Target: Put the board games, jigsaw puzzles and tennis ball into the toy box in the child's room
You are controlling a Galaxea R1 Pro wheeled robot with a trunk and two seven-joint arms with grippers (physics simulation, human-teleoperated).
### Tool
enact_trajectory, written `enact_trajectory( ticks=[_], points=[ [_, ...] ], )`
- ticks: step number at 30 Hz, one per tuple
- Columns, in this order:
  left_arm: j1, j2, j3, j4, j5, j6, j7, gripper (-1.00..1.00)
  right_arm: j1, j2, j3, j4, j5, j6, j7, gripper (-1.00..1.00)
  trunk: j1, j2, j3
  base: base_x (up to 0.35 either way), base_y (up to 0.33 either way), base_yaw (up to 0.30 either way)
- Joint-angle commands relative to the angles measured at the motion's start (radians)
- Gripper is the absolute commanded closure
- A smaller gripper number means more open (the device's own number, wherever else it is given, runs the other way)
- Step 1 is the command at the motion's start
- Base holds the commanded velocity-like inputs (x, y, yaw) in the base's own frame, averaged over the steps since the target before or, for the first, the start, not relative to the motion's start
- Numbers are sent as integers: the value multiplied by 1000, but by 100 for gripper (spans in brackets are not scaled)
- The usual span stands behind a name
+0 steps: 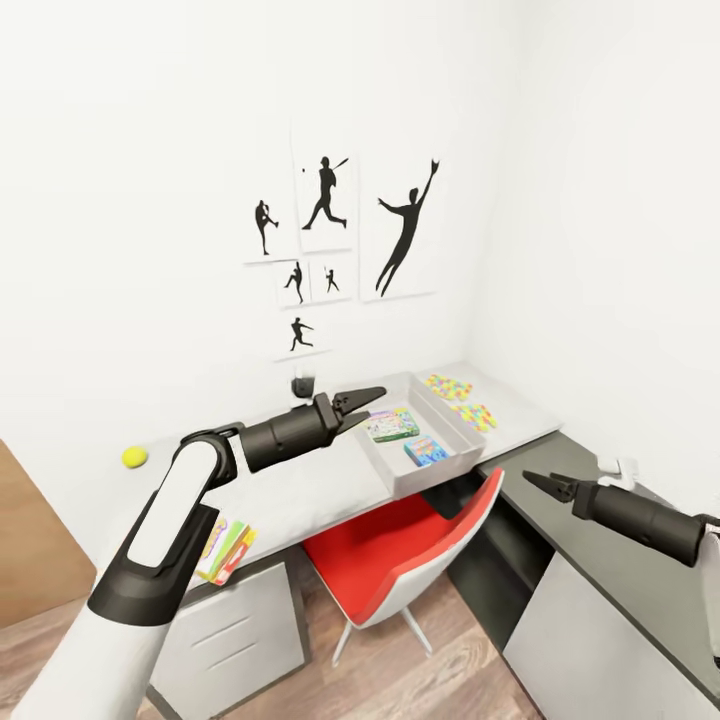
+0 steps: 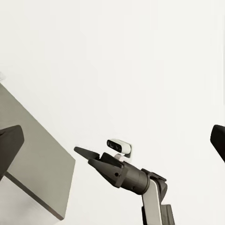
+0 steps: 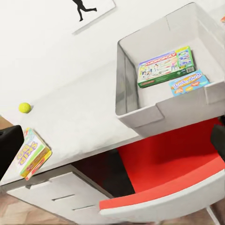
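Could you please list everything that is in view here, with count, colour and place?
Table: one, pale grey top, along the wall.
Toy box: one, light grey, on the table.
Board games: two in the toy box, a white-green one and a smaller blue one; a third, yellow-green-red, at the table's near edge.
Jigsaw puzzles: two, multicoloured, on the table beyond the box.
Tennis ball: one, yellow-green, on the table near the wall.
Chair: one, red and white, at the table.
Silhouette posters: several, black on white, on the wall.
Lower cabinet: one, dark top, beside the table.
Left gripper: black, above the table, empty.
Right gripper: black, over the cabinet, empty.
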State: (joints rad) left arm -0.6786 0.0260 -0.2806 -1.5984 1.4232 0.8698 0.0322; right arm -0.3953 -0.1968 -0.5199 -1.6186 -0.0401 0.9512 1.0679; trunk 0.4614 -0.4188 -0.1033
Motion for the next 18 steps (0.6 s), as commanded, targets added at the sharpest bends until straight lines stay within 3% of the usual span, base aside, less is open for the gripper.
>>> enact_trajectory(
  ticks=[1, 8, 18],
  points=[
    [0, 1, 5, 1, 5, 1, 3, -100, -1, 3, 0, 1, -4, 9, 0, -100, 0, -2, -2, -263, 0, 0],
    [2, 3, 42, 4, 7, 1, 2, -100, -1, 11, 2, 2, -2, 9, 1, -100, 0, -2, -2, -268, 46, 0],
    [3, 5, 50, 5, 8, 1, 1, -100, -1, 16, 3, 3, -2, 9, 2, -100, 0, -2, -2, -169, 184, 0]
  ],
)
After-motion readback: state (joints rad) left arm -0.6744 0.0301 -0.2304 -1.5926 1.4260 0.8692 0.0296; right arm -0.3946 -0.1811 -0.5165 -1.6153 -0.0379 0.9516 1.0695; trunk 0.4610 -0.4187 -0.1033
